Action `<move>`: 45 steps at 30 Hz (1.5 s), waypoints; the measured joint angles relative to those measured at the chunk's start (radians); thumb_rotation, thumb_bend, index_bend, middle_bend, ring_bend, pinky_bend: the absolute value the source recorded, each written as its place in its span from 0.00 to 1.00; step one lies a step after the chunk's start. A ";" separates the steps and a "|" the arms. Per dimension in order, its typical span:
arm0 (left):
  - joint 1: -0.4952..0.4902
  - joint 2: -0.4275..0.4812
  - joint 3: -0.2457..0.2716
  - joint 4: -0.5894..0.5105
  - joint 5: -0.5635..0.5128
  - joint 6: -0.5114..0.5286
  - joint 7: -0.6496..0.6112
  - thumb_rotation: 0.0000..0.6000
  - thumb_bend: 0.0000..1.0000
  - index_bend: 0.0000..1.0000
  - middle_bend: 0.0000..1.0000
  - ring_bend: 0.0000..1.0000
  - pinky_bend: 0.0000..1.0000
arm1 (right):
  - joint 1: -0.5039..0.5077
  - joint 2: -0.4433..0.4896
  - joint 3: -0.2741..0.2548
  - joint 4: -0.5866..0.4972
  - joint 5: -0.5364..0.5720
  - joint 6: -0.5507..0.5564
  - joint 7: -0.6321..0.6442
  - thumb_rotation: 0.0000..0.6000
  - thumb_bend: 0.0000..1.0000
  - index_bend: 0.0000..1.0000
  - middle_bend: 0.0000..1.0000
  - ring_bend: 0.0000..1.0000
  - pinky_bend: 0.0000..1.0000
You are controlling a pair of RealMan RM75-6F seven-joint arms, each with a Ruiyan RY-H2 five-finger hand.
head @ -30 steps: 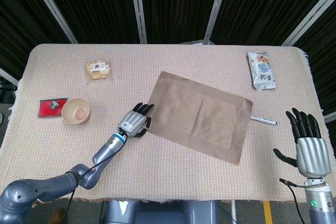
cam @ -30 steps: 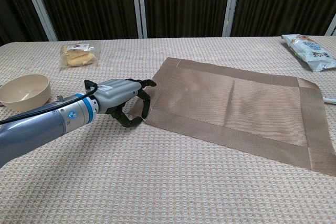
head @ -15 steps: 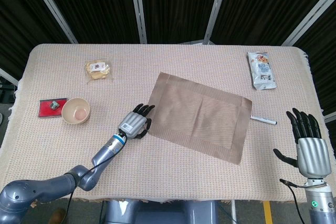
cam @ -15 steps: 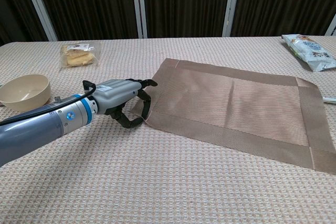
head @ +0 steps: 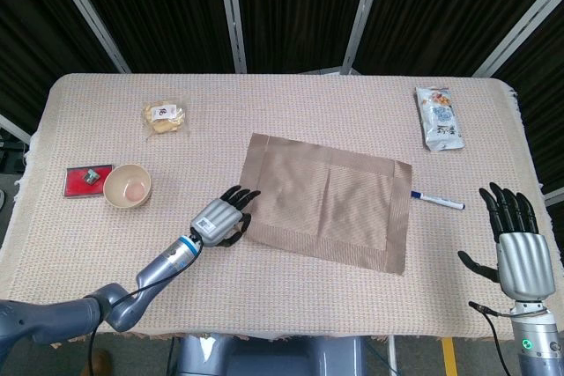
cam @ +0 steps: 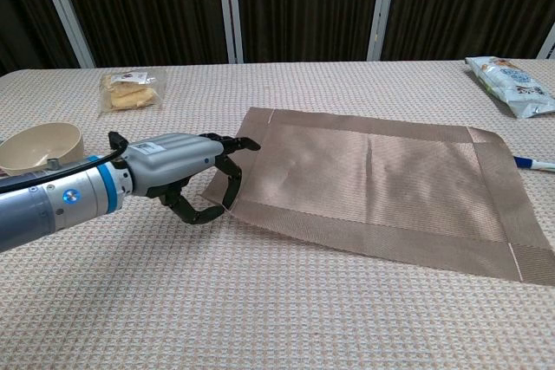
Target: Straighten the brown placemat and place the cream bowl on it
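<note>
Head view. One bench (head: 291,305), covered in beige woven cloth. One brown placemat (head: 330,200), rectangular with a darker border, lying near the middle, slightly askew. Left hand (head: 220,218) pinches the placemat's near left corner; the contact itself is hard to make out. One cream bowl (head: 128,186) at far left, well apart from the mat, beside one red card (head: 86,179). One bag of biscuits (head: 164,117); one snack packet (head: 438,118); one pen (head: 438,200) just off the mat's right edge. Right hand (head: 518,239), fingers spread, holding nothing.

Chest view. Left hand (cam: 186,175) grips the lifted corner of the placemat (cam: 381,184). Bowl (cam: 39,145) partly hidden behind the arm. Snack packet (cam: 513,74) and pen (cam: 533,162) cut off at right. Right hand outside this view.
</note>
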 measured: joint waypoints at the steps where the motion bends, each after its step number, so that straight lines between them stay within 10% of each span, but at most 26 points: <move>1: 0.003 0.020 0.011 -0.027 0.013 0.004 0.001 1.00 0.43 0.67 0.00 0.00 0.00 | 0.000 -0.001 -0.001 -0.001 -0.001 0.000 -0.003 1.00 0.00 0.00 0.00 0.00 0.00; 17: 0.041 0.188 0.170 -0.208 0.196 0.044 -0.007 1.00 0.43 0.68 0.00 0.00 0.00 | -0.004 -0.018 -0.008 -0.006 -0.020 0.007 -0.050 1.00 0.00 0.00 0.00 0.00 0.00; 45: 0.126 0.326 0.297 -0.293 0.332 0.120 0.048 1.00 0.42 0.69 0.00 0.00 0.00 | -0.009 -0.020 -0.009 -0.012 -0.034 0.015 -0.060 1.00 0.00 0.00 0.00 0.00 0.00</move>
